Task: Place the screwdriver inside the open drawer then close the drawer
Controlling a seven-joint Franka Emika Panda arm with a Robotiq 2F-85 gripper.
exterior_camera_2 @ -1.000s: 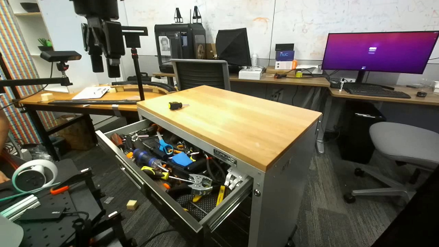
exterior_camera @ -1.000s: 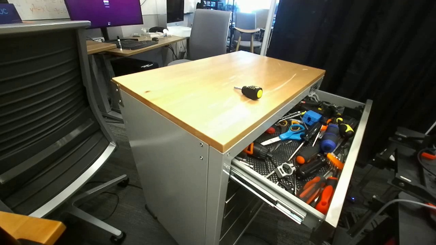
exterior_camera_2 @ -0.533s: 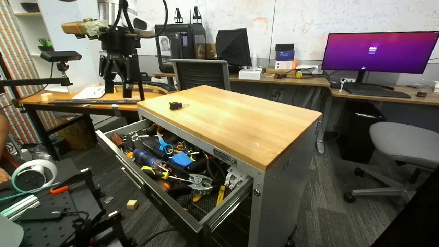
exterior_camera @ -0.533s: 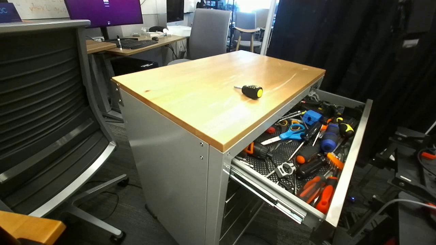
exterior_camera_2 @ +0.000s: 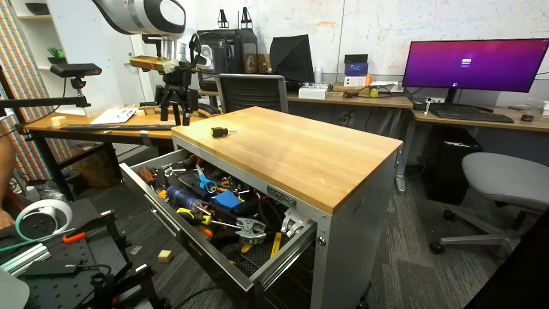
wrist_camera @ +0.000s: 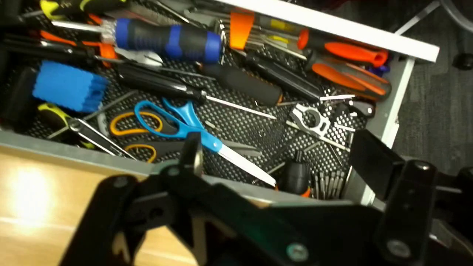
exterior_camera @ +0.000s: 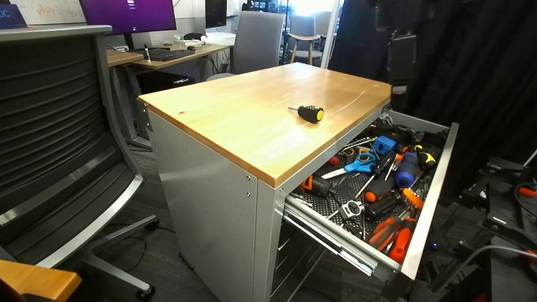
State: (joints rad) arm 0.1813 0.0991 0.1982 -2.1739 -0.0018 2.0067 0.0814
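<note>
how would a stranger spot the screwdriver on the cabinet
Find the grey cabinet with its top drawer pulled open. On its wooden top, toward the drawer side, lies the stubby screwdriver. Unlike everything in the drawer, such as the blue scissors, it lies on wood, its black handle capped yellow.

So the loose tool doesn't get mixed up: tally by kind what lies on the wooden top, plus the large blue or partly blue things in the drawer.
Screwdriver on the wooden top: 1
Blue scissors: 1
Blue block: 1
Blue-and-black tool: 1
Total: 4
</note>
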